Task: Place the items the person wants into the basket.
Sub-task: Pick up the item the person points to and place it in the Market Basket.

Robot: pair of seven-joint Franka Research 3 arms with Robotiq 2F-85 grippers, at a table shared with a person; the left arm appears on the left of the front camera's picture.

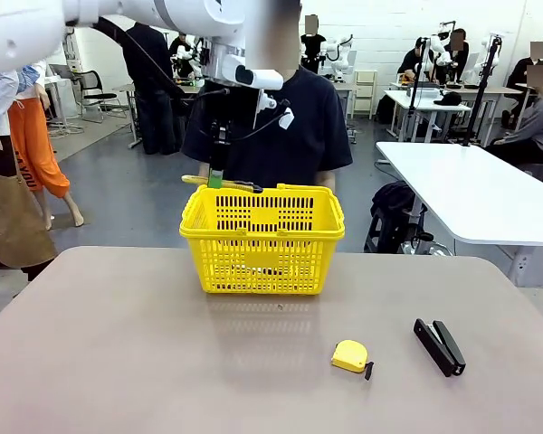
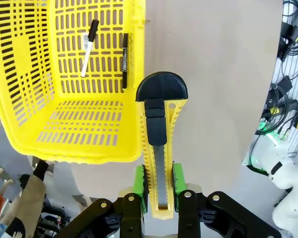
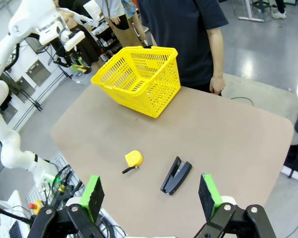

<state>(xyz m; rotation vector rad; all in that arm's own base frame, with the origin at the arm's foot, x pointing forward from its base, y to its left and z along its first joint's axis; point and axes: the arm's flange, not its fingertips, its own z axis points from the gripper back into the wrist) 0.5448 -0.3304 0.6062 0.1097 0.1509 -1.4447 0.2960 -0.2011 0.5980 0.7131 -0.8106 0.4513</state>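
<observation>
Step in hand: delivering the third item. My left gripper (image 2: 158,186) pinches the utility knife (image 2: 159,148) by its front half, green pads on both flanks, blade end pointing toward me. In the front view my left gripper (image 1: 216,174) holds the knife level above the far-left rim of the basket (image 1: 262,240), near the person (image 1: 281,127).

Already in the basket (image 2: 64,119): the marker (image 2: 88,47) and the pen (image 2: 124,59), lying side by side on the floor lattice, apart.

Judgement: the knife sits over the rim, its body mostly outside the opening. Next move calls for shifting inward until the whole knife clears the rim, then lowering and releasing.

Room: the basket interior is mostly bare, so there is plenty of space beside the 2 items. The person stands just behind the basket.

My right gripper (image 3: 151,196) is spread wide, holding nothing, high above the tape measure (image 3: 133,158) and stapler (image 3: 176,175), well apart from the basket.
</observation>
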